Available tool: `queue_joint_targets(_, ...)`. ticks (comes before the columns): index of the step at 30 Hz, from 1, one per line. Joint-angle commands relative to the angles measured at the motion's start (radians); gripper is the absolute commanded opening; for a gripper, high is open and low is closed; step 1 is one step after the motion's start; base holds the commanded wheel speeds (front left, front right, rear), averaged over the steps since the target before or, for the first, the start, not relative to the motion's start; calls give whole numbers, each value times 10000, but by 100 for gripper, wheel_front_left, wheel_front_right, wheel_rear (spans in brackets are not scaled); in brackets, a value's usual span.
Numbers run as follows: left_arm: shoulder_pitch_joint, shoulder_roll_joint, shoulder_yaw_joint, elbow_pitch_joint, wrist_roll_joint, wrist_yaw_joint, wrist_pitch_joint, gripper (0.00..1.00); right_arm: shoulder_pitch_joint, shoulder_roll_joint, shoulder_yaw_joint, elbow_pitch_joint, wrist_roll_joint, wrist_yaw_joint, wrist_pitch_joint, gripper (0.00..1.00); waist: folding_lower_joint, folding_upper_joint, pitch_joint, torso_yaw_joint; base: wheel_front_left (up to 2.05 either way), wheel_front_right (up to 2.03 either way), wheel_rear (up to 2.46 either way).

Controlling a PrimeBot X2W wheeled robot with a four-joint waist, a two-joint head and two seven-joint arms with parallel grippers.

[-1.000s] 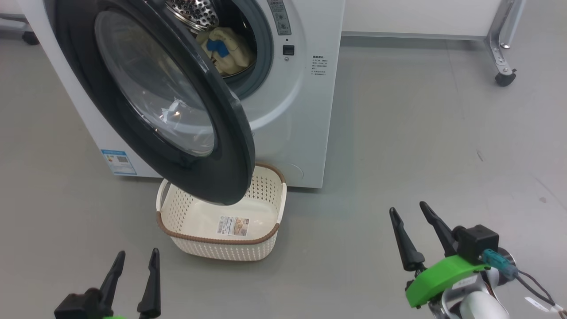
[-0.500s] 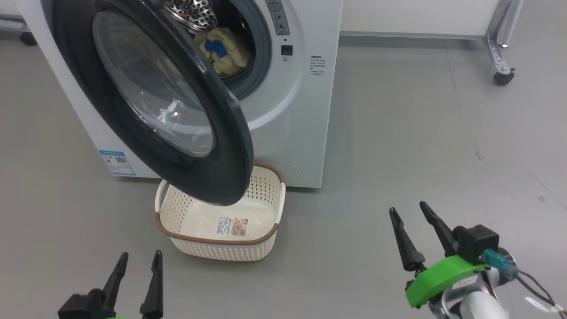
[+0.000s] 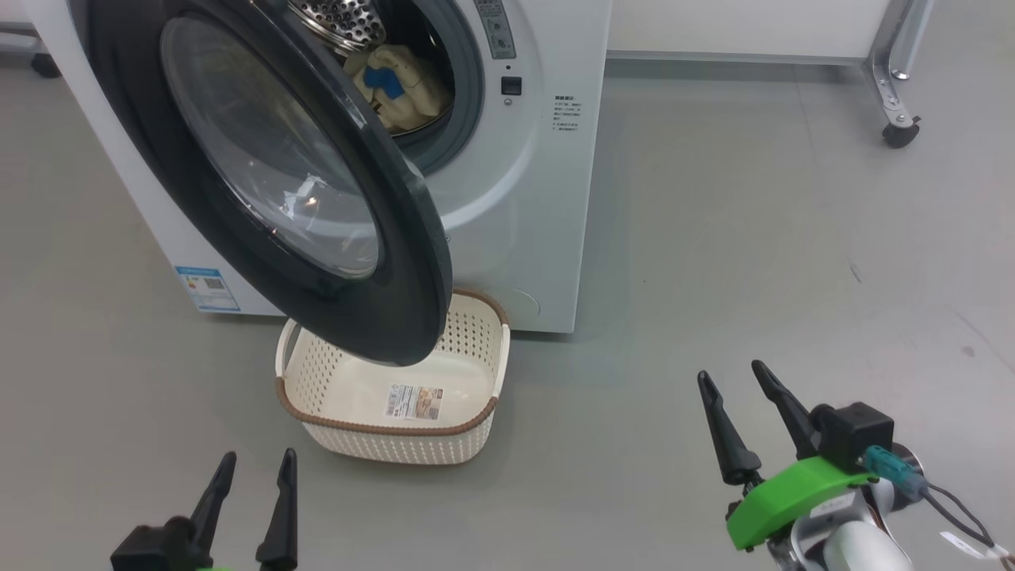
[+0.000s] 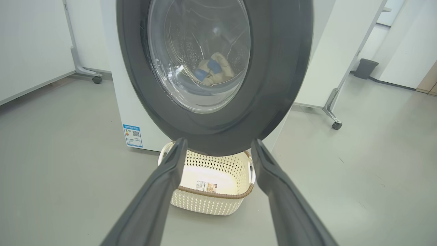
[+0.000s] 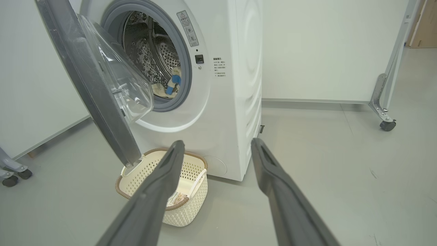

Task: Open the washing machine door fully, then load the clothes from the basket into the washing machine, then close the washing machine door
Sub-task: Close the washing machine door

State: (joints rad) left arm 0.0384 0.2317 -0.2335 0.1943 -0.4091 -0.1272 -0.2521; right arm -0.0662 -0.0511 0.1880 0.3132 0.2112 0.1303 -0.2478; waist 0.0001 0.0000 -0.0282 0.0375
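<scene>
From the head view, the door [image 3: 396, 262] stands swung out from the washer [image 3: 539, 198], its lower rim over the basket [image 3: 396, 432] on the floor. The clothes [image 3: 400, 87] lie in the drum. The left gripper [image 3: 259, 454] and the right gripper [image 3: 729, 371] hover low, jaws apart and empty. In the left wrist view, the clothes show through the door glass. In the right wrist view, the door is edge-on with the basket beneath it.

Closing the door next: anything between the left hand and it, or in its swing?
Nothing visible. Bare floor separates the open left hand from the black-rimmed round glass door; the cream perforated basket sits below its edge, the cream-yellow clothes inside the drum.
</scene>
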Motion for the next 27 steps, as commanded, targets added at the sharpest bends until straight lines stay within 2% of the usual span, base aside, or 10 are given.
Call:
queue_joint_targets(1, -621, 204, 322, -241, -26, -34, -97, 100, -352, 9, 139, -321, 22, 4, -139, 100, -1, 0, 8, 10, 0, 0, 0)
queue_joint_targets(4, -651, 216, 268, -213, -39, -34, -97, 100, -340, 9, 54, -284, 1, 4, -139, 100, -1, 0, 30, 33, 0, 0, 0)
queue_joint_targets(5, -664, 218, 254, -205, -42, -34, -97, 100, -342, 9, 16, -282, 10, 4, -139, 87, -1, 0, 42, 44, 0, 0, 0)
queue_joint_targets(6, -681, 220, 238, -200, -43, -34, -97, 100, -331, 9, -25, -234, 138, 4, -128, 27, -1, 0, 63, 60, 0, 0, 0)
queue_joint_targets(7, -705, 221, 219, -197, -47, -34, -97, 100, -345, 9, -59, -163, 356, 4, -61, 0, -1, 0, 100, 81, 0, 0, 0)
queue_joint_targets(14, -1207, 233, -107, -224, -80, -34, -97, 100, -1340, 9, -547, -165, 839, 4, -61, 0, -1, 0, 684, 415, 0, 0, 0)
queue_joint_targets(20, -1675, 126, -334, -270, -134, -34, -97, 100, -2399, -15, -1350, -337, 736, 4, -120, 0, -1, 0, 1396, 893, 0, 0, 0)
queue_joint_targets(27, -2120, 44, -574, -254, -188, -34, -97, 100, -3646, -168, -1132, -747, 563, 4, -135, 0, -1, 0, 2099, 1383, 0, 0, 0)
